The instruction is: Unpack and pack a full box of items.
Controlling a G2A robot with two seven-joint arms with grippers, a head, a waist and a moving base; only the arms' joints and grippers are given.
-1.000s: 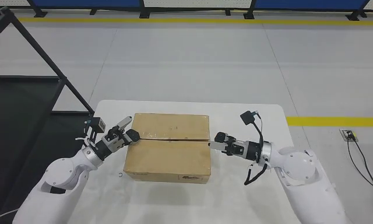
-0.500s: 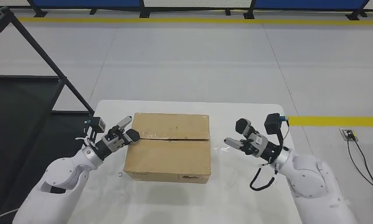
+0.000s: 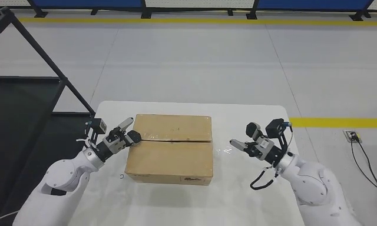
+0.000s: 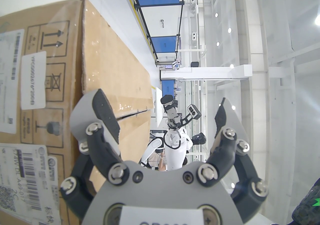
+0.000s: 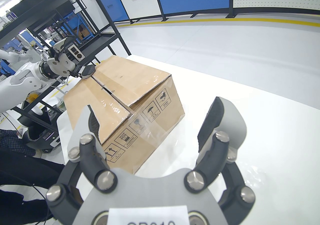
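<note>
a white worktop [image 3: 253, 117] takes up the lower middle of the top view. a brown cardboard box [image 3: 171, 152] stands on it at lower centre, flaps down and meeting in a seam [image 3: 171, 141] that runs left to right across its top. clear tape [image 5: 112, 106] glints along the seam and over the box's right end. white labels [image 4: 33, 78] and printed handling marks cover its left end face. off the worktop, a black rack [image 3: 23, 108] stands at the left of the frame. at the box's left end the left tool [image 3: 131, 130] sits with its fingers spread apart. one dark pad [image 5: 86, 72] lies on the top edge where the seam ends, and the other finger is raised clear of the cardboard. right of the box, the right tool [image 3: 244, 138] hangs over bare worktop. its fingers are likewise apart and hold nothing; they point toward the box's right end but do not touch it.
</note>
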